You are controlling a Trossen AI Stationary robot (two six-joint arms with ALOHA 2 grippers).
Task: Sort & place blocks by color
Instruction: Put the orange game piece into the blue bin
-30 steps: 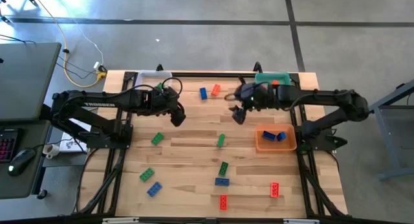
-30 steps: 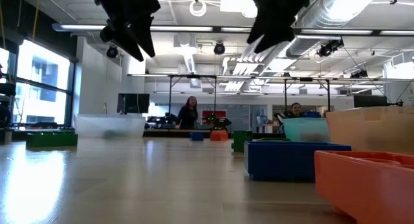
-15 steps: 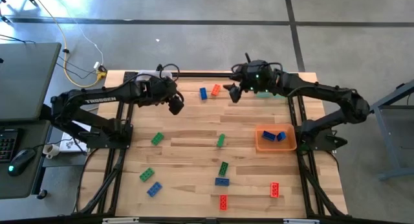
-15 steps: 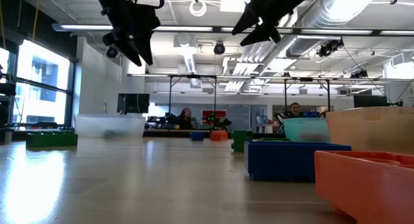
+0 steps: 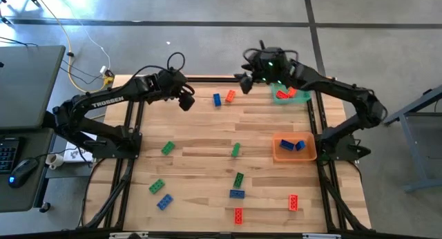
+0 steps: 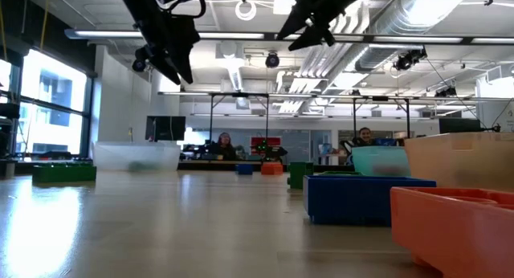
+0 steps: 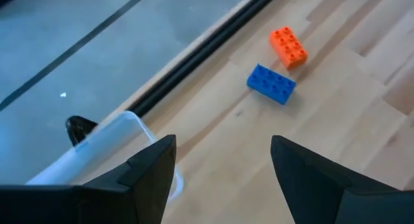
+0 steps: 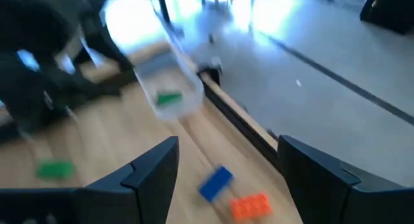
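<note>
— Several blocks lay scattered on the wooden table (image 5: 207, 139): small studded bricks in red, green and blue. Where were the nearest ones?

— At twelve o'clock, near the far edge, a blue block (image 5: 217, 99) sat just beside a red block (image 5: 230, 96) (their studs showed plainly from the left wrist). Two blue ones rested in the orange tray (image 5: 295, 148) at three o'clock; red ones lay in the teal tray (image 5: 290, 92) at one o'clock.

— And the grippers?

— Both hung above the table, empty. The left gripper (image 5: 185, 101) hovered at eleven o'clock, fingers apart, by the clear tray (image 7: 123, 136). The right gripper (image 5: 243, 79) hovered at twelve o'clock, fingers apart too.
</note>
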